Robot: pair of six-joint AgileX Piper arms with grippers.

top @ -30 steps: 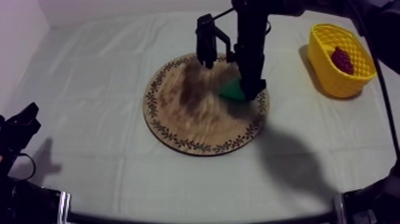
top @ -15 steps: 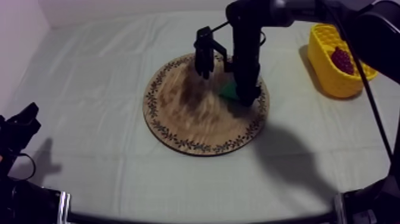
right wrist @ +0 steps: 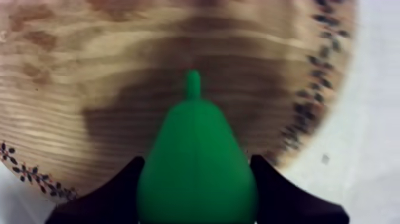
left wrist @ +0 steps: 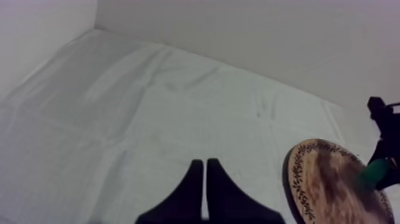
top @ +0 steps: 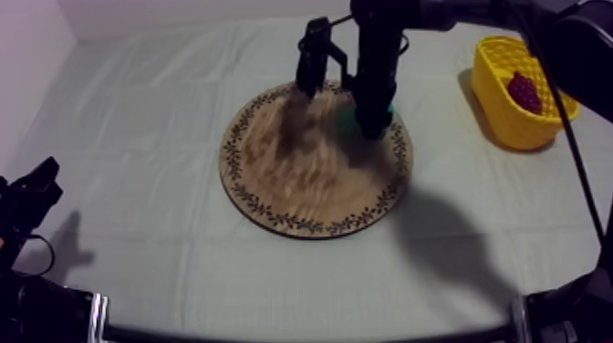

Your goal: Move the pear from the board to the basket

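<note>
My right gripper [right wrist: 196, 164] is shut on the green pear [right wrist: 195, 134], with one black finger [right wrist: 122, 184] at each side of its wide end and its stem pointing away. The pear is still on the round wooden board [right wrist: 89, 77] and throws a shadow on the wood. From above, the right gripper [top: 372, 125] stands over the board's [top: 301, 182] far right part, and a sliver of the pear [top: 346, 118] shows beside the arm. The yellow basket [top: 497, 100] is at the far right. My left gripper [left wrist: 204, 179] is shut on nothing, low over the cloth at the left [top: 32, 196].
A bunch of dark red grapes [top: 524, 91] lies in the basket. In the left wrist view the board [left wrist: 324, 187] and the pear [left wrist: 374, 173] show beyond bare cloth, with the right gripper [left wrist: 384, 156] at the pear. A wall closes the table's far side.
My right gripper has come down, closed on the pear and shifted slightly toward the board's far edge. The arm now hides more of the pear. The left arm has not moved.
</note>
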